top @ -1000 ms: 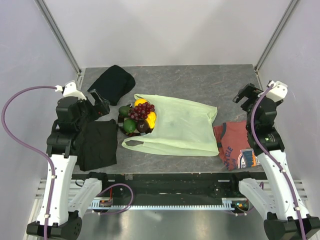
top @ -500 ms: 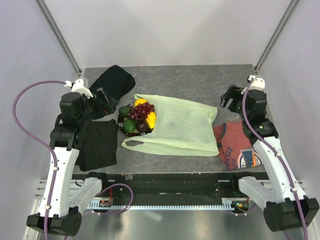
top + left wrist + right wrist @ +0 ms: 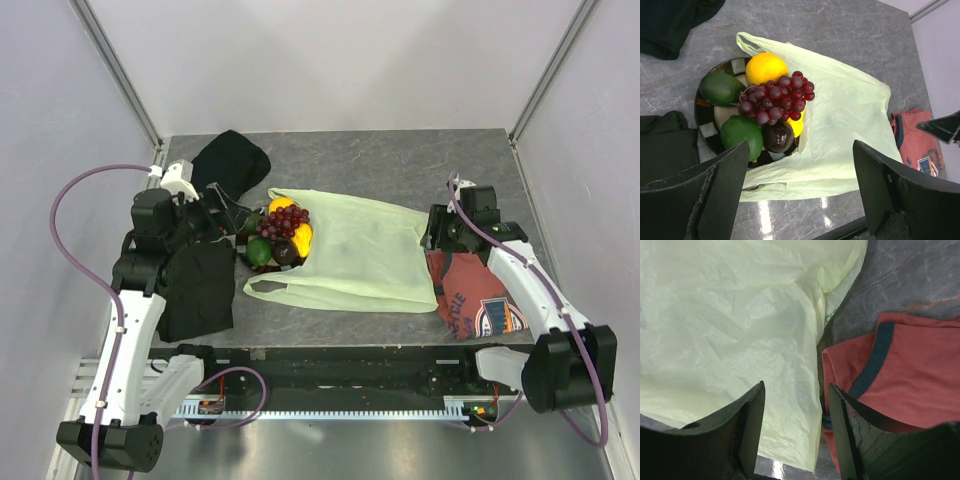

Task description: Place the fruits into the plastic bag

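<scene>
Left gripper (image 3: 800,150) is spread wide with the fruits (image 3: 767,102) sitting on a plate (image 3: 701,119) just ahead of it. Right gripper (image 3: 796,390), also open, hangs over the edge of the bag (image 3: 725,325) by the shirt (image 3: 920,375), maybe touching.

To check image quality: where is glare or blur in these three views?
Top external: even light, sharp. Left wrist: bright reflections on the grey stone-patterned table below the pale green plastic bag; the left claw looks dark, soft. Right wrist: small glare at bottom edge; right claw blurred.
</scene>
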Controlling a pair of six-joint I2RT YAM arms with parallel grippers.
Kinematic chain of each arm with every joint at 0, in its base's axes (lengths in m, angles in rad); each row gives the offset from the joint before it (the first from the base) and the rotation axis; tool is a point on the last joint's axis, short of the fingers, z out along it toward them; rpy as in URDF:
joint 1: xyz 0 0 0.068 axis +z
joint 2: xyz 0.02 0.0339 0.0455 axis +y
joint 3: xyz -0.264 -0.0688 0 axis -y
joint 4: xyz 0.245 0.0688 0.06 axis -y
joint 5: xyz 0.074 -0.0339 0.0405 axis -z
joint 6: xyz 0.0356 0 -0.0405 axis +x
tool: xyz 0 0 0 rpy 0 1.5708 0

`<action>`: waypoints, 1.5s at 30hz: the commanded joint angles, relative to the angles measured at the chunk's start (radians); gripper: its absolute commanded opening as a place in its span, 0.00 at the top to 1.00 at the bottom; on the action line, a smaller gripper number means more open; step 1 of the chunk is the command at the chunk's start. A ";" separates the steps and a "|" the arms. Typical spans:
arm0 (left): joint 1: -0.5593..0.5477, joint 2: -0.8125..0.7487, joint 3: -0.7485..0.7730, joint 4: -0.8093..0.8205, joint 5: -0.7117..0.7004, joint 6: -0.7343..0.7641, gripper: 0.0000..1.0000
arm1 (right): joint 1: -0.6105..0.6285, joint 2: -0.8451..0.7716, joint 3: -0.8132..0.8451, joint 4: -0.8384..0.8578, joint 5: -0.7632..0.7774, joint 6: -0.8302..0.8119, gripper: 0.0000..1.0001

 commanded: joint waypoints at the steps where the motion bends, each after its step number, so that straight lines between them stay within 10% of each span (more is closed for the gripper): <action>1: 0.003 -0.028 -0.014 0.066 0.040 -0.036 0.09 | 0.004 0.067 -0.009 -0.007 -0.061 -0.017 0.41; 33: 0.003 -0.027 -0.042 0.112 0.036 -0.082 0.09 | 0.149 0.396 -0.018 0.071 0.169 0.032 0.42; 41: 0.003 -0.053 -0.057 0.113 0.036 -0.087 0.09 | 0.165 0.405 0.002 0.077 0.185 0.050 0.97; 45: 0.003 -0.067 -0.051 0.106 0.042 -0.070 0.09 | 0.166 0.342 0.051 0.027 0.277 0.061 1.00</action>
